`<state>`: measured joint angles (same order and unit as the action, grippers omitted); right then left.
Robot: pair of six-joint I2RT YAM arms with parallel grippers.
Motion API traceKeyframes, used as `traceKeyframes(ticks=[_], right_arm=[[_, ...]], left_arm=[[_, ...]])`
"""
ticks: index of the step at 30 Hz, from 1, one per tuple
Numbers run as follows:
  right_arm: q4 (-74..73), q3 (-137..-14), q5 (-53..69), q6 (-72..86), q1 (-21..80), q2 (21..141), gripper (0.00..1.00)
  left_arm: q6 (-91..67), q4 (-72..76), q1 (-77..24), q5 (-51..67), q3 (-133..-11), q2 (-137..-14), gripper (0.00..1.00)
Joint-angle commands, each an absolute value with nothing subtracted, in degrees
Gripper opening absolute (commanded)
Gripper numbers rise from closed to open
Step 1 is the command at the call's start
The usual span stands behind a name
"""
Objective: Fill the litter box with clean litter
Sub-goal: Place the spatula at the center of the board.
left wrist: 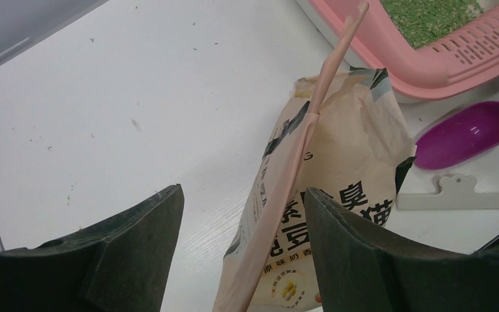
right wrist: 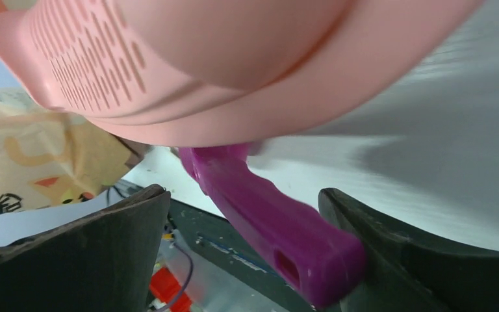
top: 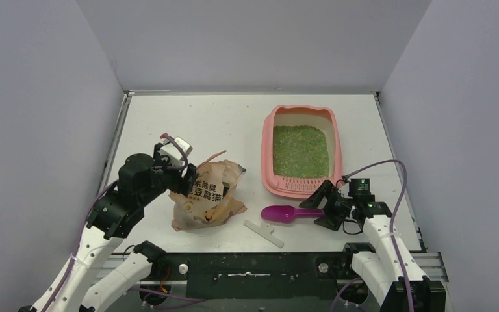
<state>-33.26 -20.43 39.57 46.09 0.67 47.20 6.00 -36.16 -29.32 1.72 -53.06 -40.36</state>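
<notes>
Litter box [top: 302, 151] beside low right tool [top: 319, 209]

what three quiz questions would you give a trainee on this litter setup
1. True or false: the litter box already holds green litter.
2. What sits between the open fingers of the right gripper? A) the handle of the scoop B) a brush C) nothing
3. Which lies nearer the litter box, the scoop or the white clip?
Key: 1 true; 2 A; 3 the scoop.
</notes>
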Motion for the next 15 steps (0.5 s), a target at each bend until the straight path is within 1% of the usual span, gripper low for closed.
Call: traceKeyframes(ticks=[1,2,3,10,13,15], right_arm=[[-41.95,-28.35,30.51,40.90,0.18,46.44,0.93],[-43.73,-29.63,28.81,40.41,0.18,46.29,0.98],[-45.49,-31.02,27.34,39.96,0.18,46.07,1.00],[-54.01,-42.64,20.95,38.17,0.18,43.43,1.00],[-53.63,-47.91,20.64,38.04,0.18,42.35,1.00],[-50.52,-50.49,21.74,39.34,0.18,42.24,1.00]], left_arm=[[4.85,-31.29,-29.62,0.44,-52.40,-38.19,0.66],[4.76,-31.00,-29.62,-1.05,-52.12,-37.71,0.66],[4.75,-30.74,-29.62,-1.86,-51.79,-37.33,0.66],[4.67,-29.15,-29.62,-5.57,-50.05,-34.72,0.67],[4.68,-29.20,-29.62,-6.50,-49.47,-34.14,0.68],[4.64,-29.22,-29.62,-7.11,-49.12,-33.58,0.68]])
